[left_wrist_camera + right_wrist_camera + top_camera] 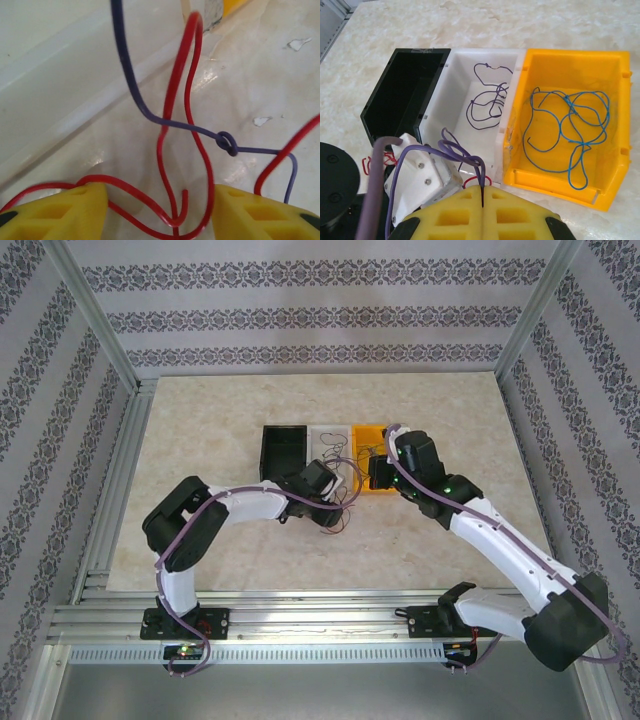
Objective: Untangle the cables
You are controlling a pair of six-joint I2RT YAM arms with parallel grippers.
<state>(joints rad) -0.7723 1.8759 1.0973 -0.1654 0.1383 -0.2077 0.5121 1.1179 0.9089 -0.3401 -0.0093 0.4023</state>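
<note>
A loose tangle of thin cables (pixel 340 508) lies on the table in front of the bins. In the left wrist view a red cable (pixel 170 100) loops on the tabletop, crossed by a purple cable (pixel 227 144) with a small knot. My left gripper (pixel 160 200) stands open low over the table, with the red loops lying between its yellow fingers (pixel 60 210), unpinched. My right gripper (pixel 483 192) is shut on a purple cable (pixel 465 157), which it holds high above the bins. A red loop (pixel 476 179) peeks out beyond the pads.
Three bins stand in a row: a black bin (pixel 422 50), a white bin (pixel 460 80) holding a purple wire (pixel 487 107), and an orange bin (pixel 625 100) holding a blue wire (pixel 570 125). The left gripper works low by the bins' front walls, the right one high above the bins.
</note>
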